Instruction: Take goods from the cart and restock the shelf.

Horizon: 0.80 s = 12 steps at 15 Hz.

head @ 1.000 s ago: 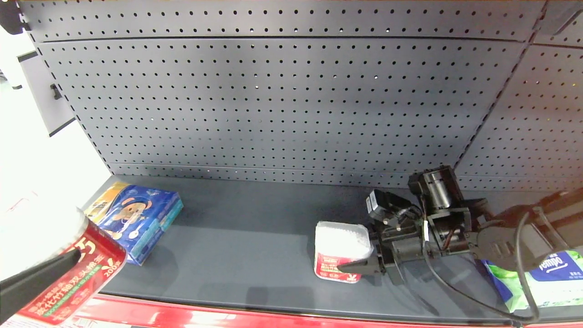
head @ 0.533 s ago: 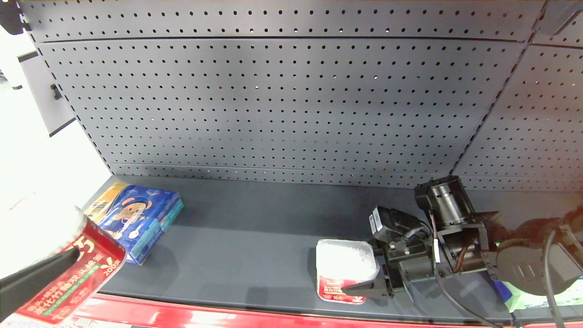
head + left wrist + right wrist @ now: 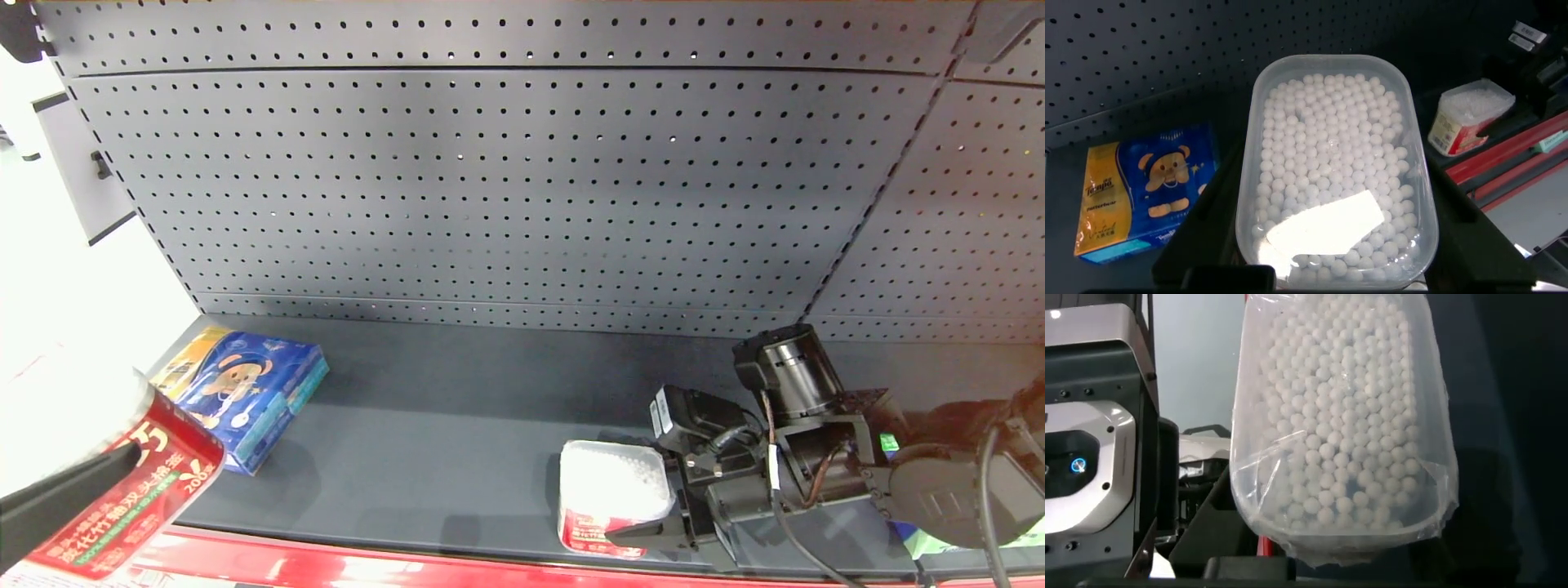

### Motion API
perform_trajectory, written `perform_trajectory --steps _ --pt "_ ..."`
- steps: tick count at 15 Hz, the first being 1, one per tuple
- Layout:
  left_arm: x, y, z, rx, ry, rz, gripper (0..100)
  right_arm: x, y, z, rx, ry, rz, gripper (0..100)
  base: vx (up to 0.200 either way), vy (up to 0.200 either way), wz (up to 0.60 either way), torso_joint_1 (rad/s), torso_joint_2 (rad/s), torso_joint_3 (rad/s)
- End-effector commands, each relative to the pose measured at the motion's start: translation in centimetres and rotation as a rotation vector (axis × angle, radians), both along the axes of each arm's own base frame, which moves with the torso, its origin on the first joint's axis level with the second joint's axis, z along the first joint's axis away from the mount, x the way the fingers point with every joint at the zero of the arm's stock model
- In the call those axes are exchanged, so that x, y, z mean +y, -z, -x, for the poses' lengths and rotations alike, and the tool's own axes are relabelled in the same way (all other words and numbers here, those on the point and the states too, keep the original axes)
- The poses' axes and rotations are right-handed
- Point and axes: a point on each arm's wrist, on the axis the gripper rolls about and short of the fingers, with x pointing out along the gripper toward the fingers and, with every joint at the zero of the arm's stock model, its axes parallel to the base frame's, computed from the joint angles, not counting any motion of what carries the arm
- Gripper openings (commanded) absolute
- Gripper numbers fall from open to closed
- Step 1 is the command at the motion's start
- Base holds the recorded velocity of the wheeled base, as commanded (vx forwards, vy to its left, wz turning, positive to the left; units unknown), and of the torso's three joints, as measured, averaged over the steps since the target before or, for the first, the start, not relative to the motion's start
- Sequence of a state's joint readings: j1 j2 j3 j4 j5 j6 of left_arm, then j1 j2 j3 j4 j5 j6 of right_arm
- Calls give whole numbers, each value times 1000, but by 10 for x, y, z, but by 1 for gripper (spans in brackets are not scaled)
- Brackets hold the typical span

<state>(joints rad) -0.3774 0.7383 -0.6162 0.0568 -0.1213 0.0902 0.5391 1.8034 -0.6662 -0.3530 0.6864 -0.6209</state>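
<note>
Plastic tub point(image 3: 612, 482) in right gripper point(image 3: 630, 516) at shelf point(image 3: 457, 441) edge; open room leftward

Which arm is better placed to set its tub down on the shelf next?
Right. The right tool holds its tub low over the shelf; the left tool holds the other tub outside its front left corner.

The dark shelf point(image 3: 457, 441) carries a blue tissue pack point(image 3: 245, 396) at left.
</note>
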Motion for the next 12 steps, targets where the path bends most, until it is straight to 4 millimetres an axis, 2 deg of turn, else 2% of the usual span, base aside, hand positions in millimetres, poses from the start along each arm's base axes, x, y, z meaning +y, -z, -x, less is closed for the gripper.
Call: perform_trajectory --steps 1,7,12 --pt "0 -1 0 -4 0 1 0 0 1 1 0 3 8 0 0 0 0 0 0 0" --pt "0 -2 0 -7 0 2 0 10 3 14 4 -48 21 0 0 0 0 0 0 0" --pt "0 -2 1 -11 3 5 0 10 3 15 6 -49 21 0 0 0 0 0 0 0"
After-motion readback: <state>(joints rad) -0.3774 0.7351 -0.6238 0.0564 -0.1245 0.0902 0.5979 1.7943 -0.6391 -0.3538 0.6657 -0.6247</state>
